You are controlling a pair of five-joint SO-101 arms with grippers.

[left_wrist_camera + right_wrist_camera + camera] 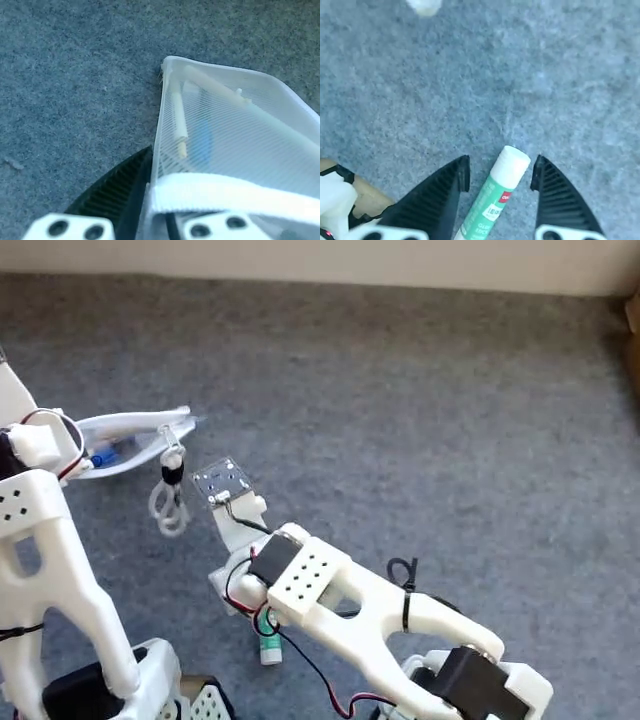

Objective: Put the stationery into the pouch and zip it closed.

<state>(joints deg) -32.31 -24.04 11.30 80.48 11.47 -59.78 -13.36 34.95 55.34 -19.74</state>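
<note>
My right gripper (502, 165) stands open, one finger on each side of the glue stick (492, 200), with a gap on both sides. The stick lies flat on the grey carpet (420, 390), white cap pointing away from the wrist. My left gripper (150, 190) is closed on the rim of the mesh pouch (235, 135); one black finger lies against its outer wall. Through the mesh I see two white sticks (179, 125) and a blue item (202, 142). In the high view the pouch sits at the left, well apart from the glue stick. A zip pull with a looped cord (170, 495) hangs at the pouch's end, on the side toward the right arm.
</note>
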